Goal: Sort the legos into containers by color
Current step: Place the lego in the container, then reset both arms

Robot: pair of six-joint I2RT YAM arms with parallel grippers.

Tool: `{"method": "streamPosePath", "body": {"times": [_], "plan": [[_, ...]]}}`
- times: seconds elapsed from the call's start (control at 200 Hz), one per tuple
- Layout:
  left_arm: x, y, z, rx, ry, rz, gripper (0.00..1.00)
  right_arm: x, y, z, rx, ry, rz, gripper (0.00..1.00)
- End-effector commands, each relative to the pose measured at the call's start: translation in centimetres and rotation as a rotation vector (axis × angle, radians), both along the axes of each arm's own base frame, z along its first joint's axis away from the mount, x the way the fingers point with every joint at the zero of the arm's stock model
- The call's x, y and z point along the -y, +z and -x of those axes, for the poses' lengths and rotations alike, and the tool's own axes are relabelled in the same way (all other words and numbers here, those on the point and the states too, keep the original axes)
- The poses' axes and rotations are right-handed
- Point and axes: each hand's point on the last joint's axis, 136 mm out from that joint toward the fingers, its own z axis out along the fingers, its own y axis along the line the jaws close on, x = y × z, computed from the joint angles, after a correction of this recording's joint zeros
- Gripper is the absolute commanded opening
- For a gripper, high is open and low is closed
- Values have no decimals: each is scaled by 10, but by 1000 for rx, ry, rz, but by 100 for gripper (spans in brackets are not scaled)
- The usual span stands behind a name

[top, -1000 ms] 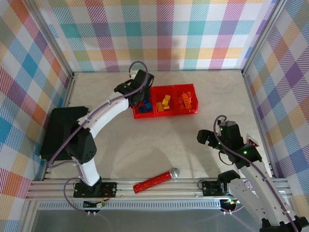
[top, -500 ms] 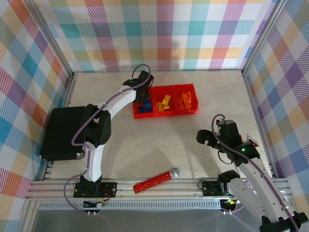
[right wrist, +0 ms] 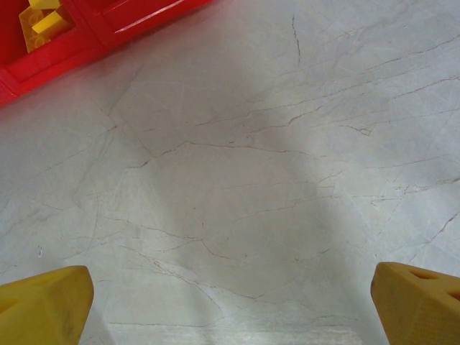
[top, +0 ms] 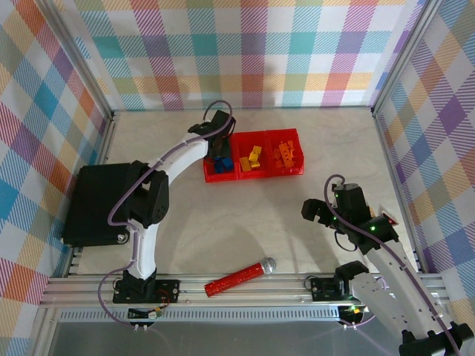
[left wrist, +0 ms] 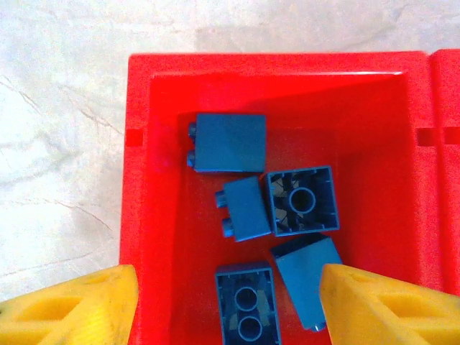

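Observation:
The containers, three joined red bins, stand at the table's middle back. Blue legos lie in the left bin, yellow legos in the middle one and orange legos in the right one. My left gripper hovers over the left bin. In the left wrist view it is open, its yellow fingertips wide apart above several blue bricks on the bin floor. My right gripper hangs open over bare table at the right, holding nothing.
A black box sits at the left edge. A long red studded stick with a silver ball end lies near the front rail. A corner of the red bins with yellow bricks shows in the right wrist view.
The left arm has changed its pose, its elbow drawn in, while its gripper stays over the left bin. The right arm has hardly moved.

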Motion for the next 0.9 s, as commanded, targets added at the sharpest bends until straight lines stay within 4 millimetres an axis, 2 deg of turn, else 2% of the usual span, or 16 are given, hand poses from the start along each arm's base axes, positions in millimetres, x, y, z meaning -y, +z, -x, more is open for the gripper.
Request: {"method": "streamPosePath", "body": {"times": [0.0,0.08,0.22,0.315,0.37,0.415,0.5,0.57,0.63,0.71,0.8,0.89], "plan": [[5,59,9,117,-49,58,75,0,8,0,14,-9,-20,99],[7,95,17,206,-84,115,82,0,10,0,18,-9,-19,99],[-2,168,42,429,-144,207,92,1,19,-5,46,-23,-18,99],[-12,226,71,651,-227,251,97,3,30,-18,104,-23,8,99],[-18,249,93,771,-298,246,100,7,39,-30,146,-32,53,99],[-29,259,108,853,-319,219,100,8,48,-42,187,-16,96,99],[-59,261,126,989,-277,91,100,12,64,-70,277,-6,189,99],[-89,236,130,1011,-180,-54,100,12,75,-94,365,42,299,99],[-109,221,135,1007,-105,-92,100,22,83,-114,450,4,389,99],[-122,201,148,1006,-92,-87,100,40,88,-133,553,-79,502,99],[-140,182,157,1014,-37,-65,100,59,79,-147,556,-156,534,99],[-161,161,159,977,76,-72,100,87,58,-154,486,-264,517,99]]}}
